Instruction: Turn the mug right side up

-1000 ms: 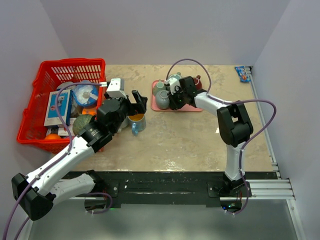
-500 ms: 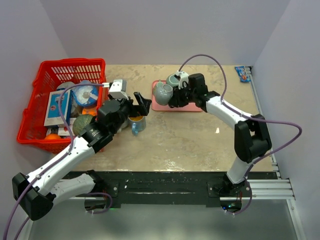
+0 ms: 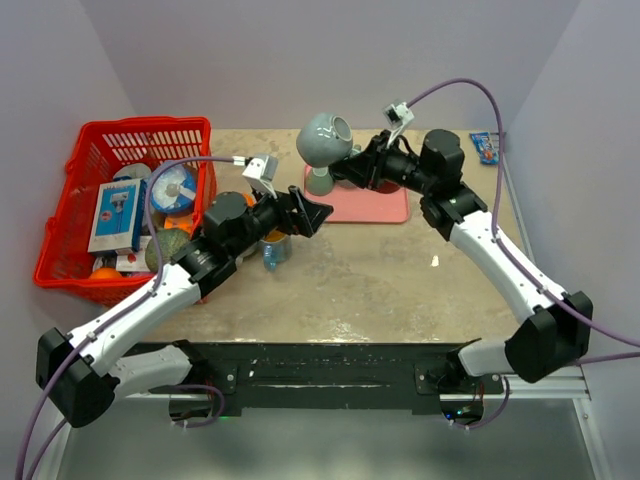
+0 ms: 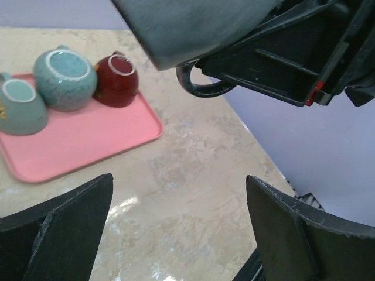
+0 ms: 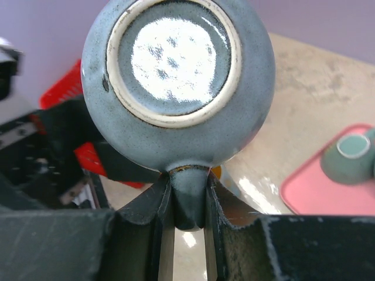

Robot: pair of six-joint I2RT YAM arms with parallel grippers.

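— Where's the mug (image 3: 323,137)?
— Up in the air. The right fingers (image 5: 146,208) are closed narrowly on its handle (image 5: 187,199), with the body just past their tips and the base facing the wrist.
— And the left fingers (image 4: 64,216)?
— Spread wide, holding nothing, below the mug.
— How to finish well?
— I'd roll the wrist until the mouth faces up, gripping firmly. Then lower it onto bare tabletop (image 3: 380,270) beside the tray (image 3: 385,208) and release once it sits flat.

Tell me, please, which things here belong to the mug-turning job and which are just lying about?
Job: grey mug, gripped by its handle in the right gripper.
Lying about: pink tray with three other mugs, red basket, blue packet.
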